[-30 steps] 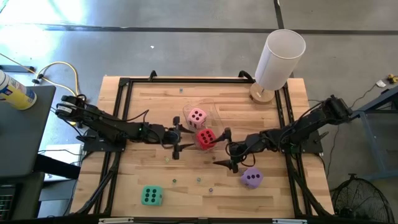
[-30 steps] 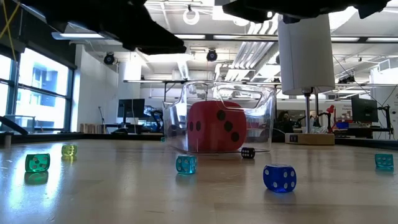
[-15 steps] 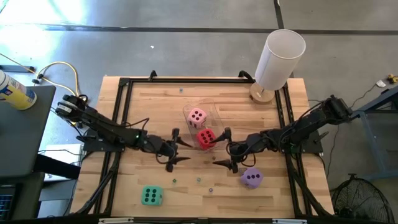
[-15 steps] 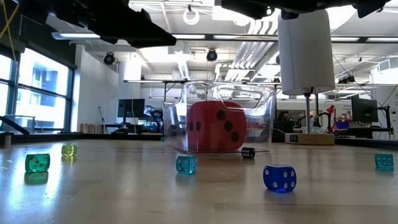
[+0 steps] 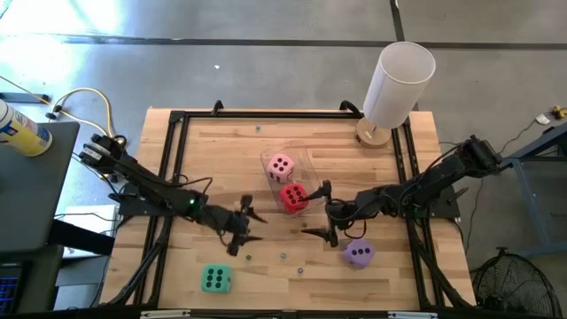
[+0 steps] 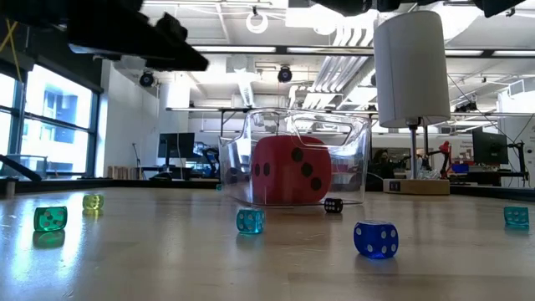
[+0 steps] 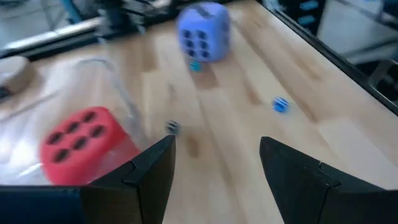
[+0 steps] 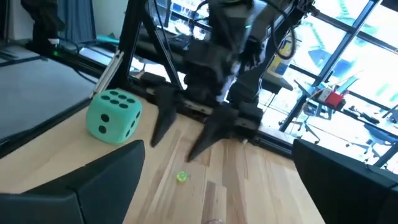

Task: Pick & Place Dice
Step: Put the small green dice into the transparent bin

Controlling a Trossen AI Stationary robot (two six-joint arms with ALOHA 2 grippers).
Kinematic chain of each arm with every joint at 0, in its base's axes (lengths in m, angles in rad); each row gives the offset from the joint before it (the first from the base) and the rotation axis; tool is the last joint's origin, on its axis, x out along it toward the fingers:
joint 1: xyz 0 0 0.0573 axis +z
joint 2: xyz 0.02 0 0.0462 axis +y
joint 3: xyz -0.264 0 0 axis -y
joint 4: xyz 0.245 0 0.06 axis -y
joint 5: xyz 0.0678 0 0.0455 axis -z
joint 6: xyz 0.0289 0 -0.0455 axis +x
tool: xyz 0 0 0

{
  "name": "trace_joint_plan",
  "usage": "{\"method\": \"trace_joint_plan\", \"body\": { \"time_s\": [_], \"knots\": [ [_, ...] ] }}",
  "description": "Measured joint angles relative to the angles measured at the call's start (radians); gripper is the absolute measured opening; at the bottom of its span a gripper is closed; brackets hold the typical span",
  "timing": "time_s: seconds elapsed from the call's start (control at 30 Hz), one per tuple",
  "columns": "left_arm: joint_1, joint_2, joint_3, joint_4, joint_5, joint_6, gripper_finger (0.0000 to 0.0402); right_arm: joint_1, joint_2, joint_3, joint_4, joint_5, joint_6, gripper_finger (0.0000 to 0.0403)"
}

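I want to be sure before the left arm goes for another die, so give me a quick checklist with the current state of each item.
1. Left hand empty, fingers apart: ok.
2. Right hand open and holding nothing: ok.
3. Red die and pink die already in the clear bin: ok.
4. Green die lying free on the table, nothing touching it: ok.
5. Purple die free beside the right hand: ok.
6. Left hand lined up over the green die: not ok, it is off to one side.
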Motion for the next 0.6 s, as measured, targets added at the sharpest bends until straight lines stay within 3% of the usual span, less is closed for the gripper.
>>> {"method": "trace_joint_plan", "body": {
  "time_s": [0.33,0.6],
  "knots": [
    [-0.090,0.000,0.000,-0.220,-0.114,-0.222,0.0226,0.005,0.000,0.000,-0.003,-0.023,0.139,0.0400],
    [-0.101,0.000,0.025,-0.331,-0.127,-0.363,0.0215,0.086,0.000,0.000,0.010,-0.075,0.228,0.0400]
  ]
}}
